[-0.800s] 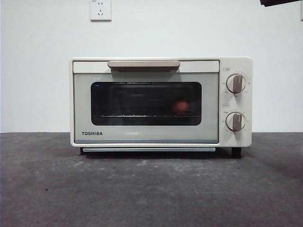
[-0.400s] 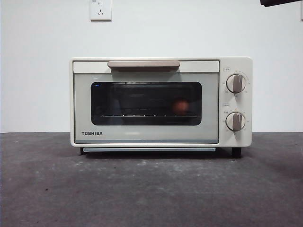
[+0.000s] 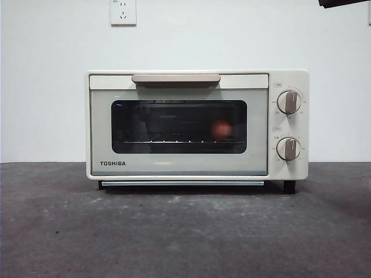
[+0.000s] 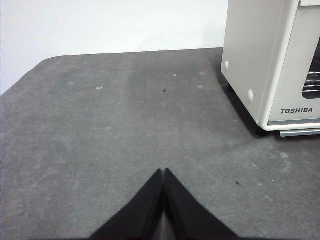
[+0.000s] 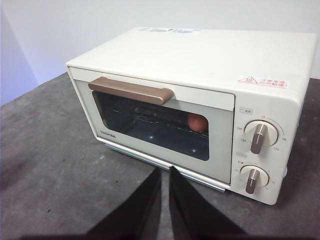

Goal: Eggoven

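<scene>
The cream TOSHIBA toaster oven (image 3: 197,124) stands on the dark table with its door shut. The reddish-brown egg (image 3: 221,130) rests on the rack inside, behind the dark glass at the right; it also shows in the right wrist view (image 5: 198,122). My right gripper (image 5: 165,172) hovers shut and empty in front of the oven (image 5: 200,90), above the table. My left gripper (image 4: 164,172) is shut and empty over the table, off to the side of the oven (image 4: 270,65). In the front view only a black tip (image 3: 343,3) shows at the top right corner.
The oven has a beige bar handle (image 3: 175,78) and two grey knobs (image 3: 288,102) on its right. A wall socket (image 3: 123,11) is on the white wall behind. The grey table (image 3: 185,231) stretches in front of the oven.
</scene>
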You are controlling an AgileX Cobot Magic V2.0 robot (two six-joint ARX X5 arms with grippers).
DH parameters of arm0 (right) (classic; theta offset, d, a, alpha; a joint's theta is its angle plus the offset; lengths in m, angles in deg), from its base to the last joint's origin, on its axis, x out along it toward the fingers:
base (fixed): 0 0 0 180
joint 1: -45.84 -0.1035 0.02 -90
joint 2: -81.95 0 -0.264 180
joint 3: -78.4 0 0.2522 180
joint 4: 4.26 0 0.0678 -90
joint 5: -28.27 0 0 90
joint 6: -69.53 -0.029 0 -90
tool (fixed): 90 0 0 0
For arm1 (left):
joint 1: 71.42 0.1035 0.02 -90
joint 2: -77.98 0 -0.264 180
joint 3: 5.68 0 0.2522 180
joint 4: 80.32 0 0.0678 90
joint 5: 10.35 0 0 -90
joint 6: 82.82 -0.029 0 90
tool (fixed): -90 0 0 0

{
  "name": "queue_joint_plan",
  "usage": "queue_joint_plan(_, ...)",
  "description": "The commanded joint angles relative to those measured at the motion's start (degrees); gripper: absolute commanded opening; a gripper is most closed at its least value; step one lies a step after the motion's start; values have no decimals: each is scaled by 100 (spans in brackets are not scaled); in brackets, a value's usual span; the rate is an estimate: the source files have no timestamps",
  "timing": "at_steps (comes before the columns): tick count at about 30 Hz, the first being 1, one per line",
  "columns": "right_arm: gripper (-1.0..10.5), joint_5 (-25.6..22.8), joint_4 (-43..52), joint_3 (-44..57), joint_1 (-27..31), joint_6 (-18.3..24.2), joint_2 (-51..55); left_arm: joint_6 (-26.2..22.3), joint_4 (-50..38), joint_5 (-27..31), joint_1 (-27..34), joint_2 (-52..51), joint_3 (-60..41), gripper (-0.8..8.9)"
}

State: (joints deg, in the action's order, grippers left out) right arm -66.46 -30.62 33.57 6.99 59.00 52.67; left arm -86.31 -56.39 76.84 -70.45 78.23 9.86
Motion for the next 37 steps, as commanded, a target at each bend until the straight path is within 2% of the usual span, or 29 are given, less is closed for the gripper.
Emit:
queue_joint_plan(1,5,-20,59,-7,-39,50,-15,28,13,11,9,-9,-162,8)
queue_joint_plan(6,5,-22,52,-7,-37,55,-11,28,13,11,9,-9,-162,8)
queue_joint_plan(9,5,-251,44,-4,254,365,184,28,13,11,9,-9,-162,8)
queue_joint_plan(11,5,-267,39,22,675,501,404,28,13,11,9,-9,-162,8)
queue_joint_plan(16,5,90,37,212,1928,605,922,28,15,11,9,-9,-162,8)
queue_joint_plan(20,5,85,223,704,2839,885,1554,28,13,11,9,-9,-162,8)
queue_joint_plan(23,5,85,706,1298,3248,911,2026,28,15,11,9,-9,-162,8)
queue_joint_plan(29,5,70,1222,2317,3622,907,2673,28,13,11,9,-9,-162,8)
queue_joint_plan(37,5,63,1204,3045,3657,839,2907,28,13,11,9,-9,-162,8)
